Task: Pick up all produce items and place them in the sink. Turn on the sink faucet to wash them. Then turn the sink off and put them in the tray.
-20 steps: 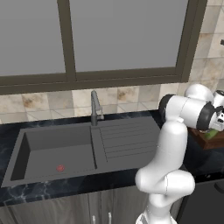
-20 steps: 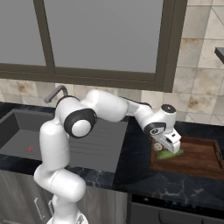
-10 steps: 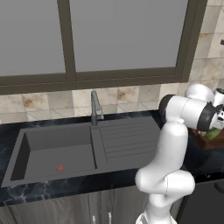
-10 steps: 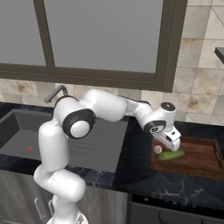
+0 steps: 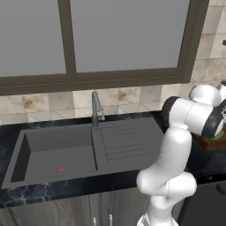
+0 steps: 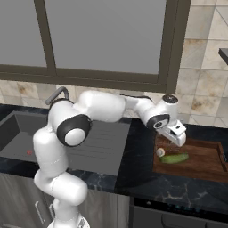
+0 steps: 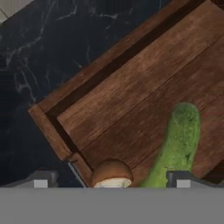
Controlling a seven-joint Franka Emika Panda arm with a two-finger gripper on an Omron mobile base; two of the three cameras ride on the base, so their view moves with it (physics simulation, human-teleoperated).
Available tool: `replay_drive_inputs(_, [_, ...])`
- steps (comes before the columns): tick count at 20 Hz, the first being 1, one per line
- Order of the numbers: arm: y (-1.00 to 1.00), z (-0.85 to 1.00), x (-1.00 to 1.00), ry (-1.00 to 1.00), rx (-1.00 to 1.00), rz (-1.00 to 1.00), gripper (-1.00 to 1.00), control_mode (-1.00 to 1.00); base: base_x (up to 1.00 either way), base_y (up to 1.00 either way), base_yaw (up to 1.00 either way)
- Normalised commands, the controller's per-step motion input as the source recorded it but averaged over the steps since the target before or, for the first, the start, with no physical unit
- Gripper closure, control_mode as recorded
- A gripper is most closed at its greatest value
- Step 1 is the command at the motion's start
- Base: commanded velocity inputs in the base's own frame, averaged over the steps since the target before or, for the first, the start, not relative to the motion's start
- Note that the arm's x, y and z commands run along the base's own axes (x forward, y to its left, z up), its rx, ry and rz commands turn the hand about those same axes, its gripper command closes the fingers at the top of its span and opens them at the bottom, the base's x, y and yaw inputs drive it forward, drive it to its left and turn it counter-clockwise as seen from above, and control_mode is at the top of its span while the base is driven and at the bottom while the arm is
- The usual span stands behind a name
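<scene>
1. Both produce items are already in the tray (image 6: 209,161), on the counter (image 6: 138,147) well to the right of the sink (image 5: 53,150). The green cucumber (image 6: 174,158) lies flat on the slats, and the little tan mushroom (image 6: 160,152) sits just beside its near end, by the middle of the tray edge closest to the sink.

2. The gripper (image 6: 177,136) hangs over that same side. In the hand view the cucumber (image 7: 177,146) starts right between the two finger tips and runs up and away from the hand – so its long axis points away from the fingers, not across them. The mushroom (image 7: 111,173) is down at the bottom edge, also between the tips, about midway.

3. Fingers: spread wide, one tip at each side of the hand view with clear space between them. They aren't holding anything, and I can't see either one touching the cucumber or the mushroom – both look like they rest on the wood on their own.

4. My guess is this is the tail end of the job: washed stuff is in the tray, the sink looks bare apart from its red drain mark (image 5: 61,169), and I see no water coming from the faucet (image 5: 95,108). If so, the next move only needs a straight lift clear, without clipping the tray rim.
</scene>
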Motion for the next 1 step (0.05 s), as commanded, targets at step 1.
replay_drive_inputs(1, [0.03, 0.43, -0.36, -0.02, -0.05, -0.03, -1.00, -1.00, 0.00, 0.00, 0.00])
